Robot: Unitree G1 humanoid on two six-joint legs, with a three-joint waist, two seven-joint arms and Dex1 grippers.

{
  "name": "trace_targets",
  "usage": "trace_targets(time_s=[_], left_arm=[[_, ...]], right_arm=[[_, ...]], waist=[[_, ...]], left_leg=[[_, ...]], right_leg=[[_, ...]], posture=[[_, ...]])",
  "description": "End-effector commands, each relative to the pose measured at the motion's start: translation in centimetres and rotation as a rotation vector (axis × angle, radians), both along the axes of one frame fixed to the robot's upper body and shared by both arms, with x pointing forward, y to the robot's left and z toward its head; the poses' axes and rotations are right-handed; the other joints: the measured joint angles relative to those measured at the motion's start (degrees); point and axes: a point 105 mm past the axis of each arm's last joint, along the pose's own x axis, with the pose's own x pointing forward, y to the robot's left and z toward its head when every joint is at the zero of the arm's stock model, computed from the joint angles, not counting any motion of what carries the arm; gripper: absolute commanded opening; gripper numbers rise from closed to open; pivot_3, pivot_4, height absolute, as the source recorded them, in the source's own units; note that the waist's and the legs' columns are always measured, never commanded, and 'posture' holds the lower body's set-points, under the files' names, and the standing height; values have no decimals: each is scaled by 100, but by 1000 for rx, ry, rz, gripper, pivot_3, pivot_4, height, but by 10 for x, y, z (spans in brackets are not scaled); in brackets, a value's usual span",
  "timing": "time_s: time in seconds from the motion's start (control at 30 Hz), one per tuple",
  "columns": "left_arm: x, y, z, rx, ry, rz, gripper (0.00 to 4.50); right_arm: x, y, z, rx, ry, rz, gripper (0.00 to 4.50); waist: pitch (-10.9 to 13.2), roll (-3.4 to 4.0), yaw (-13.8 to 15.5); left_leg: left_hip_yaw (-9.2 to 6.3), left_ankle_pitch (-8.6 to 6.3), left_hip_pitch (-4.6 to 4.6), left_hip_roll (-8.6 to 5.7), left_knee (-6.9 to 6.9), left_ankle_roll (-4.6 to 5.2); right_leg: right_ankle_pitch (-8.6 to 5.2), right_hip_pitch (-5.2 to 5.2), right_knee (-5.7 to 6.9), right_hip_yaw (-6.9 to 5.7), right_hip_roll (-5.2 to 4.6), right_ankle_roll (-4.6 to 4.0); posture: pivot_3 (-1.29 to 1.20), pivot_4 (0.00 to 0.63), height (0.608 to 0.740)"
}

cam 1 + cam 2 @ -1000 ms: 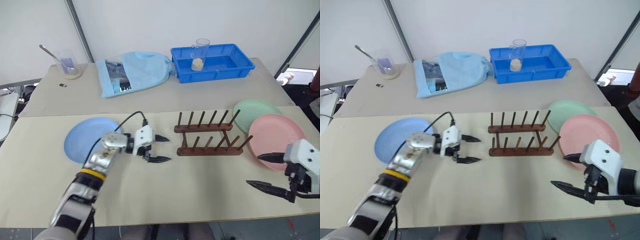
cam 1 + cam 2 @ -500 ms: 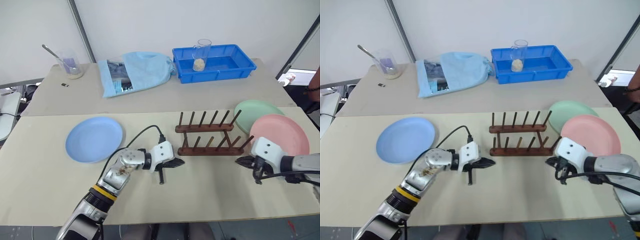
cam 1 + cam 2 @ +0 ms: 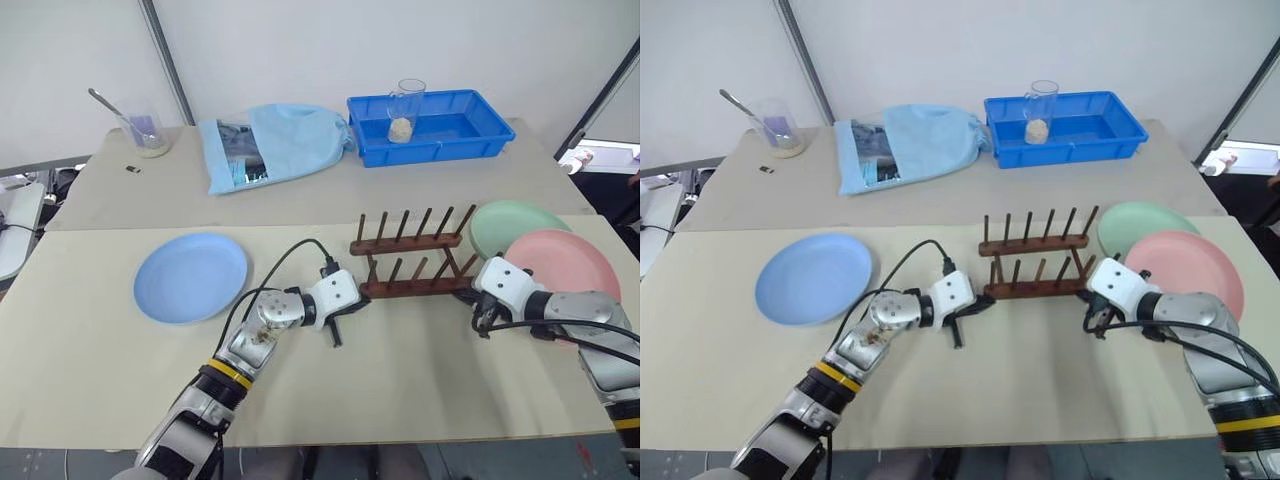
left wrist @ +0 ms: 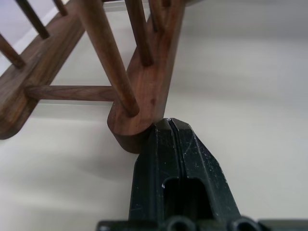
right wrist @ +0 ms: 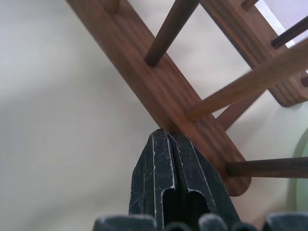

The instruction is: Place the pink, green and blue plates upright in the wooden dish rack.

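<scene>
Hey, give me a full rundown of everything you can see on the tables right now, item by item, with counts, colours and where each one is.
blue plate: 1, light blue, flat on the near table, left of the rack
green plate: 1, mint green, flat on the near table, right of the rack, partly under the pink one
pink plate: 1, pale pink, flat, nearest the right edge
wooden dish rack: 1, dark brown, middle of the near table, no plates in it
blue tray: 1, bright blue, far table
glass: 1, clear, standing in the tray
cloth bag: 1, light blue, far table, left of the tray
cup with spoon: 1, clear, far table's left end
left gripper: shut, tip against the rack's left end
right gripper: shut, tip against the rack's near rail at its right end
</scene>
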Motion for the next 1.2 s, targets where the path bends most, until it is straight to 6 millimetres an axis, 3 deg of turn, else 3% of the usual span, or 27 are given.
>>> trace_targets(time_s=[0.03, 0.17, 0.3, 0.4, 0.43, 0.57, 0.67, 0.73, 0.8, 0.83, 1.0, 1.2], left_arm=[[11, 5, 1, 8, -26, 46, 0], [13, 6, 1, 5, -30, 48, 0], [0, 7, 7, -42, -10, -7, 0], [-17, 24, 15, -92, 40, -61, 0], [-21, 33, 18, -101, 39, -65, 0], [-42, 61, 40, -137, 46, -122, 1296], [-56, 73, 65, -163, 21, -187, 2659], [-61, 75, 73, -155, 17, -213, 3589], [-66, 75, 81, -154, 5, -241, 4374], [-67, 74, 84, -152, -10, -256, 4500], [-71, 63, 91, -143, -50, -321, 4500], [-65, 56, 92, -137, -74, -346, 4500]], right_arm=[[3, 4, 12, 1, -53, 20, 37], [3, 5, 13, 5, -57, 21, 37], [-3, 8, 15, 25, -37, 43, 37], [-20, 13, 26, 84, 4, 77, 37], [-28, 15, 31, 107, 21, 88, 304], [-51, 18, 57, 174, 3, 84, 1570], [-57, -3, 76, 163, -100, -20, 2557], [-59, -14, 80, 148, -141, -75, 3366], [-60, -20, 72, 138, -150, -129, 4026], [-59, -21, 65, 135, -148, -162, 4359], [-39, -37, 48, 92, -232, -379, 4359], [-36, -44, 26, 25, -226, -504, 4359]], waist=[[0, 0, -3], [0, 1, -15], [-1, 1, -20], [-2, 4, -39], [-2, 4, -37], [-3, 6, -20], [-2, 6, 28], [-2, 7, 59], [-2, 6, 51], [-2, 6, 38], [-2, 6, -29], [-3, 7, 0]], left_leg=[[0, 0, 0, 0, 0, 0], [0, 0, 1, 0, -1, 0], [0, 0, 0, 0, 0, 0], [0, -1, -2, 3, -4, 1], [0, -1, -4, 4, -5, 1], [0, -2, -19, 4, -4, 2], [0, -8, -14, 3, -2, 2], [0, -32, -8, 2, 0, -9], [0, -31, 9, 2, -2, -10], [0, -29, 10, 2, -4, -10], [11, -19, 11, 5, -7, -25], [14, -8, 10, 5, -10, -8]], right_leg=[[0, 0, 0, 0, 0, 0], [0, -1, 1, 0, 0, 0], [0, -1, 1, 1, 0, 0], [0, -13, 4, 1, 2, -1], [-1, -17, 8, 0, 2, -2], [-1, -29, 4, 1, 4, -3], [4, -14, -4, 0, 1, -3], [8, -6, -7, -4, 2, 2], [8, 7, -6, -3, 3, 2], [8, 7, -6, -3, 3, 2], [9, 0, -1, 4, 1, -1], [9, -4, -3, 5, 1, -2]], posture=[[0, 150, 740], [0, 150, 740], [0, 150, 740], [0, 150, 740], [0, 150, 740], [0, 150, 740], [0, 150, 740], [0, 150, 740], [0, 150, 740], [0, 150, 740], [0, 150, 740], [0, 150, 740]])
